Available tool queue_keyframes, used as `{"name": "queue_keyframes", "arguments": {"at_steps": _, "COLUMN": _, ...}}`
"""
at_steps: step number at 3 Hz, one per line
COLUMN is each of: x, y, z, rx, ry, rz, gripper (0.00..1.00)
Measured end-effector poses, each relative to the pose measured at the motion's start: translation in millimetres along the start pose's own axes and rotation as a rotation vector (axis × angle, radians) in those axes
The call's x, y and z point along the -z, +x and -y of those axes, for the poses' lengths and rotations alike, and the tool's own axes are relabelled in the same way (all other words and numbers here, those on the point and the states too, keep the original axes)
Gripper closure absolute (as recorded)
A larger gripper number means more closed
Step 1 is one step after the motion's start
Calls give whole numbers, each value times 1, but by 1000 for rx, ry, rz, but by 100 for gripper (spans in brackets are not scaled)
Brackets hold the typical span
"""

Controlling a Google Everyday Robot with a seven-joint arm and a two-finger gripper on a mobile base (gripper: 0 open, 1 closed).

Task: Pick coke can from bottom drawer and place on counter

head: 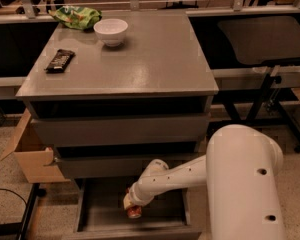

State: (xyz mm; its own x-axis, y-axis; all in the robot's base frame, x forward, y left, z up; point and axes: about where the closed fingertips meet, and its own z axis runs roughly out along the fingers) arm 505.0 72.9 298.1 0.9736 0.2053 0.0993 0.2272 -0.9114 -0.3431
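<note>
Inside the open bottom drawer (pixel 97 215), the tool (pixel 132 207) is right at the coke can (pixel 135 213); its grip cannot be told.

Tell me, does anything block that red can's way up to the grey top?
Nothing visibly. The end effector is at the small red soda can in the open grey bottom drawer; it must pass the two upper drawer fronts to the grey counter.

view: one camera, high on the near side, above the arm (pixel 245 184)
facing: down and forward, across counter (pixel 140 59)
range: mid, whole cabinet (pixel 120 129) in frame
gripper: gripper (pixel 132 205) near bottom edge, in drawer (pixel 102 211)
</note>
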Motion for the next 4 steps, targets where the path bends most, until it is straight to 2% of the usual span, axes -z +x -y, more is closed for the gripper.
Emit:
{"name": "queue_keyframes", "arguments": {"at_steps": 1, "x": 51, "y": -2, "z": -1, "rx": 2, "ry": -14, "rz": -85, "gripper": 100}}
{"name": "queue_keyframes", "arguments": {"at_steps": 2, "x": 110, "y": -3, "z": 4, "rx": 26, "ry": -55, "rz": -169, "gripper": 100}}
{"name": "queue_keyframes", "arguments": {"at_steps": 3, "x": 147, "y": -1, "z": 6, "rx": 42, "ry": -91, "rz": -202, "gripper": 100}}
{"name": "queue_keyframes", "arguments": {"at_steps": 4, "x": 153, "y": 2, "z": 8, "rx": 40, "ry": -93, "rz": -209, "gripper": 100}}
